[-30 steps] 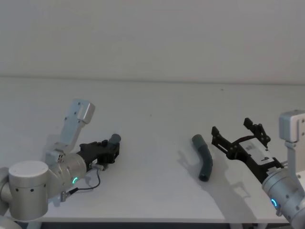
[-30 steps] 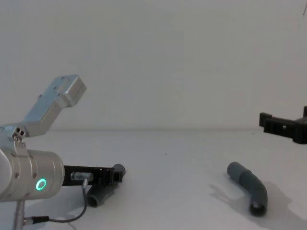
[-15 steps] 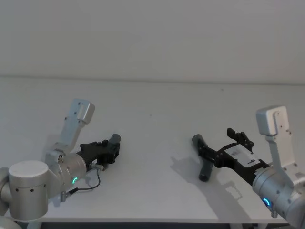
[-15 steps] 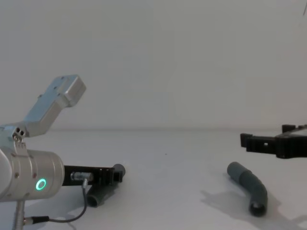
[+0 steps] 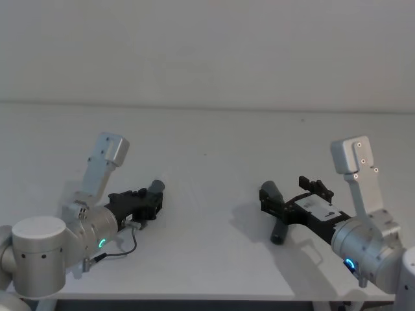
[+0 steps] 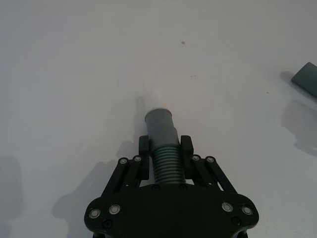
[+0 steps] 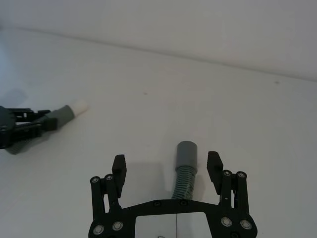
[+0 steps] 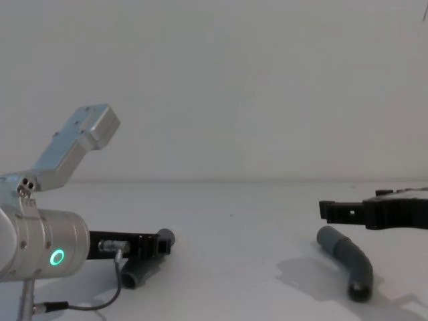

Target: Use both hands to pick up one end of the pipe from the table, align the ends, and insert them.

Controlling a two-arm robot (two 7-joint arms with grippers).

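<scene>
At 8 o'clock your black left gripper [image 6: 165, 148] clamps a dark grey ribbed pipe piece [image 6: 159, 124]; at 4 o'clock your right gripper [image 7: 166, 162], spread wide and empty, straddles the second pipe piece [image 7: 187, 151].

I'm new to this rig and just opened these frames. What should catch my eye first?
The left gripper, low at the table's left, is clamped on the ribbed middle of the left pipe piece. The right gripper is open above the right pipe piece, a finger to each side of it.
</scene>
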